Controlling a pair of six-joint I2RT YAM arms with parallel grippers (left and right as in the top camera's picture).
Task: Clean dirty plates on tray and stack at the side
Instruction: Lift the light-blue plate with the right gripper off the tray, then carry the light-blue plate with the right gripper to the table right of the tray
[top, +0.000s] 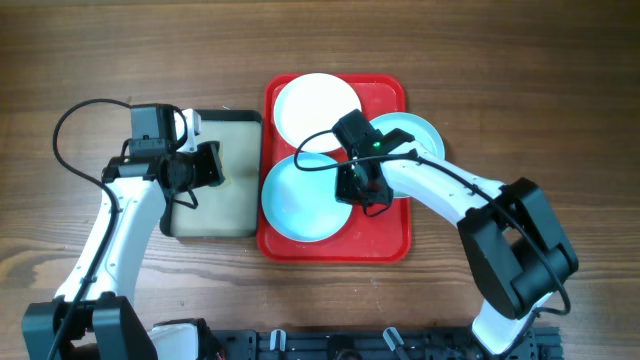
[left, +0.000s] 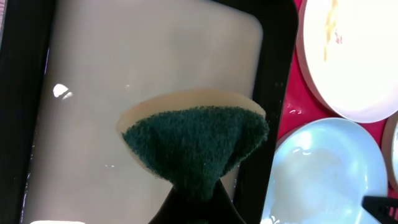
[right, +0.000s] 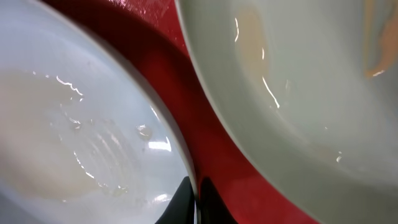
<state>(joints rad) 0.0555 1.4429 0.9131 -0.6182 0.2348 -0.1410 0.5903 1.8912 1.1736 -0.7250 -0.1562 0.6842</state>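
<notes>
The red tray holds a white plate at the back and a pale blue plate at the front left. A second pale blue plate lies over the tray's right rim. My right gripper is shut on the right rim of the front pale blue plate. In the right wrist view its fingers pinch that wet plate's edge, with the smeared white plate beyond. My left gripper is shut on a green sponge over the beige tray.
A black-rimmed beige tray lies just left of the red tray, touching it; it also shows in the left wrist view. Wood table surrounds both. The right arm reaches across the red tray's right side.
</notes>
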